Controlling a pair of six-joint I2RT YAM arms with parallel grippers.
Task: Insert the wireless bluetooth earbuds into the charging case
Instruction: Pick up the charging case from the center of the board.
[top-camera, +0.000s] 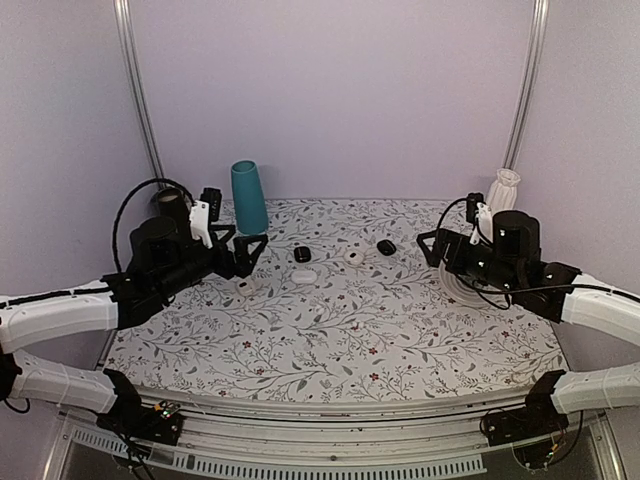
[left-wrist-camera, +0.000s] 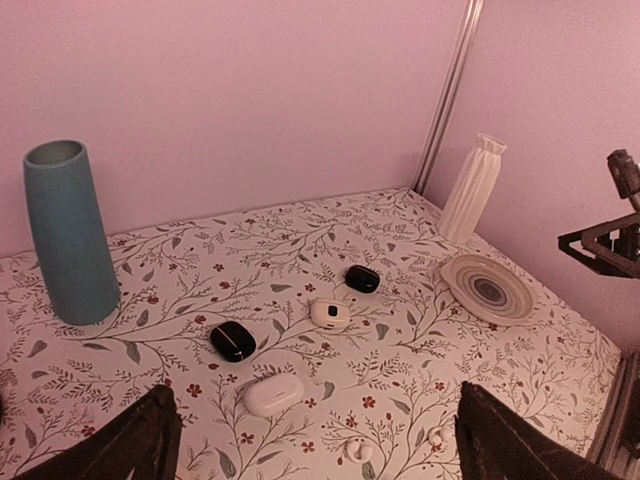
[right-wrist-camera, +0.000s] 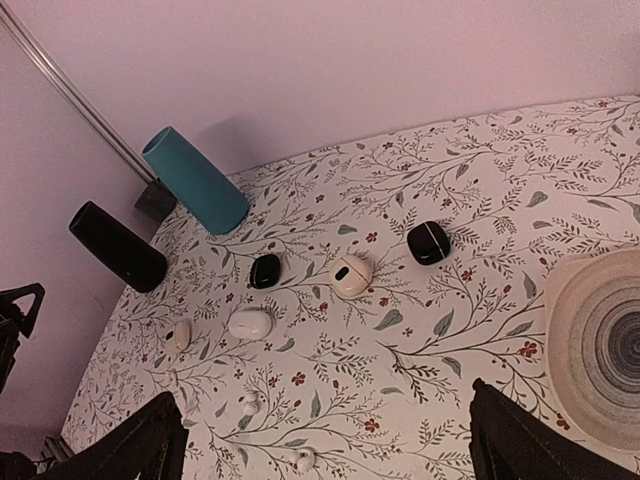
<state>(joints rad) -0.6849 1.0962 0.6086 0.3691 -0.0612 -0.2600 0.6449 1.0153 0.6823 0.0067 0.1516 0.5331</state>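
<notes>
The charging case (left-wrist-camera: 273, 394), a glossy white pebble, lies flat near the middle of the floral desk (top-camera: 400, 340), slightly left, its lid apparently shut. The wireless bluetooth earbuds (left-wrist-camera: 357, 450) lie loose on the desk on the near side of the case, apart from each other and not touching it.

The left hand (top-camera: 243, 248) hangs over the far left of the desk and the right hand (top-camera: 432, 247) over the right side. Both have their fingers spread wide, and nothing is held.

The lid is judged to need opening first, with the case steadied by one hand while the lid edge is lifted. Each bud is best pinched gently across its body and lowered squarely into its socket.

A black lump (left-wrist-camera: 233, 341) and a white round dark-centred piece (left-wrist-camera: 330, 314) lie just beyond the case and are to be avoided.

The hinge side cannot be made out. The buds' orientation is too small to tell, and from above they are lost in the pattern.
</notes>
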